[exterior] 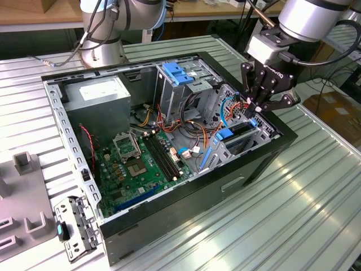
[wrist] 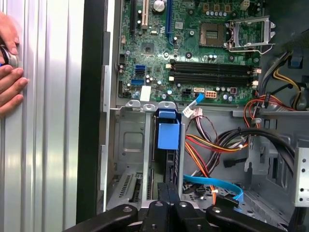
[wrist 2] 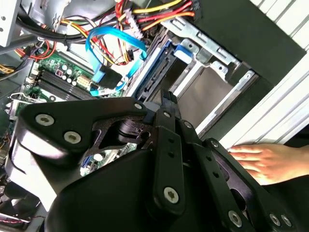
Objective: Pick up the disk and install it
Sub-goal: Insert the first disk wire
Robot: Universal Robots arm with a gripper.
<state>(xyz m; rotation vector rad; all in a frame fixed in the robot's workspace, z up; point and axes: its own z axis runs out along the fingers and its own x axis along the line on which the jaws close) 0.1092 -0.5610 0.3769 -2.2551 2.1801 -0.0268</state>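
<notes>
The disk [exterior: 241, 131] stands on edge in the metal drive bay at the corner of the open computer case [exterior: 186, 212] on the exterior view's right. Its blue side rail [wrist 2: 155, 65] and blue end tab [wrist: 168, 129] show in the wrist views, with the dark drive body [wrist: 169, 166] sunk between the bay walls. My gripper [exterior: 255, 110] reaches down from above towards the disk's upper end. Its black fingers [wrist: 161, 193] come together tightly near that end, shut without the disk between them.
Red, orange and blue cables [wrist: 212, 186] run beside the bay. The motherboard [exterior: 138, 164], the grey power supply [exterior: 104, 99] and a blue-topped drive cage [exterior: 180, 73] fill the case. A person's hand [wrist: 9, 82] rests on the ribbed table [exterior: 293, 214]. A removed bracket [exterior: 76, 226] lies by the case.
</notes>
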